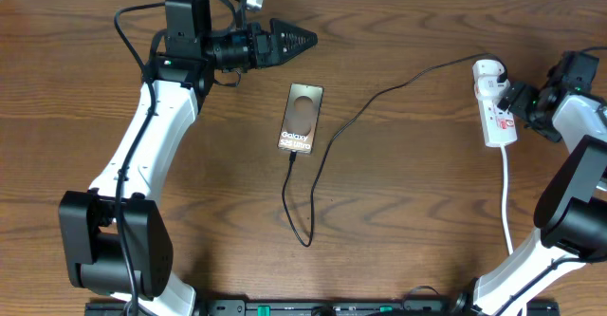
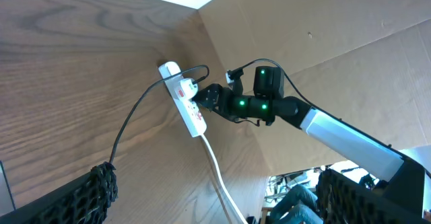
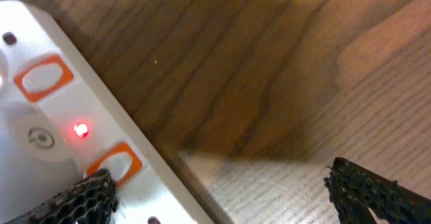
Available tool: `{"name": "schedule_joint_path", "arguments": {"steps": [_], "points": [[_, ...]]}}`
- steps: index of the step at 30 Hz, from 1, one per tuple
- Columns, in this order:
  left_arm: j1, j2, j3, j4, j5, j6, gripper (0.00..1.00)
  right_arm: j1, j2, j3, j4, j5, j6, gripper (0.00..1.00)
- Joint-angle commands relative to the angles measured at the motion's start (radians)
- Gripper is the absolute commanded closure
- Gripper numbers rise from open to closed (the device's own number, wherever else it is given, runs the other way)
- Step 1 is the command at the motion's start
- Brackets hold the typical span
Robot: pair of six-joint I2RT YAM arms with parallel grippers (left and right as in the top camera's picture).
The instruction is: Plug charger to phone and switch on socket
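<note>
The phone (image 1: 302,119) lies face up mid-table. The black charger cable (image 1: 327,145) meets its near end, loops toward the front and runs to the far end of the white socket strip (image 1: 493,107) at the right. My right gripper (image 1: 517,102) is open beside the strip. In the right wrist view (image 3: 222,190) one finger rests over the strip (image 3: 40,116), where a small red light (image 3: 81,130) glows. My left gripper (image 1: 302,39) is open and empty, above the table beyond the phone. The left wrist view (image 2: 215,190) shows the strip (image 2: 188,106) and cable (image 2: 135,116).
The strip's white cord (image 1: 505,202) trails toward the front edge at the right. A brown wall (image 2: 323,35) stands behind the right arm (image 2: 337,133). Both arm bases stand at the front edge.
</note>
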Motion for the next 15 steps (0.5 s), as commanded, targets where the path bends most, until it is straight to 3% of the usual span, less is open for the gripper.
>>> {"name": "schedule_joint_path", "arguments": {"steps": [1, 15], "points": [[0.0, -0.02, 0.014, 0.002, -0.002, 0.01, 0.04, 0.013, 0.005, -0.06, 0.042, 0.01, 0.003, 0.01], [0.0, -0.02, 0.014, 0.002, -0.002, 0.01, 0.04, 0.027, 0.045, -0.075, 0.103, 0.016, -0.005, 0.01]]}}
